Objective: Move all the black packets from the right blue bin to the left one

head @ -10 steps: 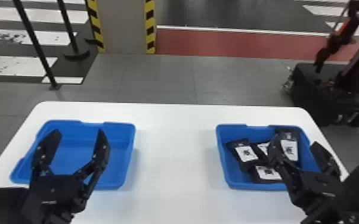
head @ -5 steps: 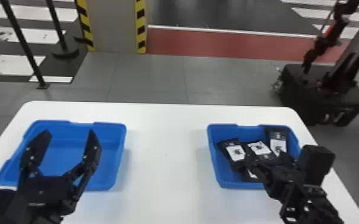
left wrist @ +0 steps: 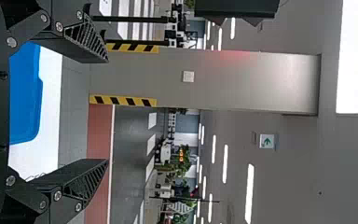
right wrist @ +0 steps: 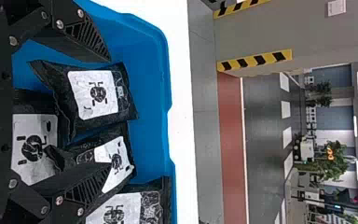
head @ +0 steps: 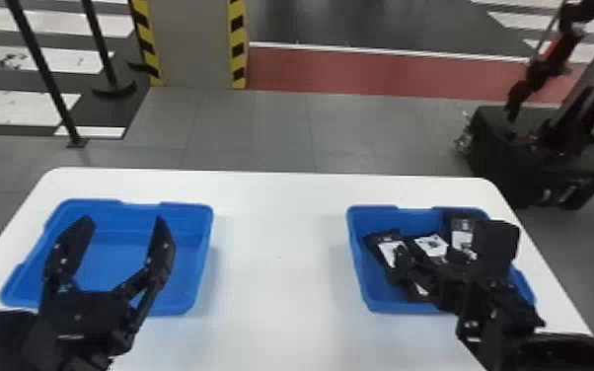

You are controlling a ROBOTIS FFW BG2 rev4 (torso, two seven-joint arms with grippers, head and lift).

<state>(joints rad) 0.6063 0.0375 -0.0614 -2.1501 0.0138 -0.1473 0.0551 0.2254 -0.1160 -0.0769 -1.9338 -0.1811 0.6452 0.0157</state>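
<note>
In the head view my left gripper (head: 123, 222) stands open over the left blue bin (head: 113, 307), which holds no packets. My right gripper (head: 429, 257) is over the right blue bin (head: 394, 308). Several black packets with white labels lie in that bin: one at the left (head: 389, 251), one in the middle (head: 431, 244), one in the far right corner (head: 461, 232) and one nearer the front, partly behind the fingers. In the right wrist view the right gripper (right wrist: 109, 113) is open; the left packet (right wrist: 95, 93) lies between its fingers' lines, unheld. The left gripper (left wrist: 108, 111) appears open in its wrist view.
Both bins stand on a white table (head: 271, 271), with a wide stretch of tabletop between them. Beyond the table are a pillar with striped edges (head: 192, 44), black posts and a dark wheeled base (head: 542, 158) on the floor.
The head view has shifted a little to the right. My right gripper has moved left across its bin and turned, toward the left and middle packets. My left gripper holds its place over the left bin.
</note>
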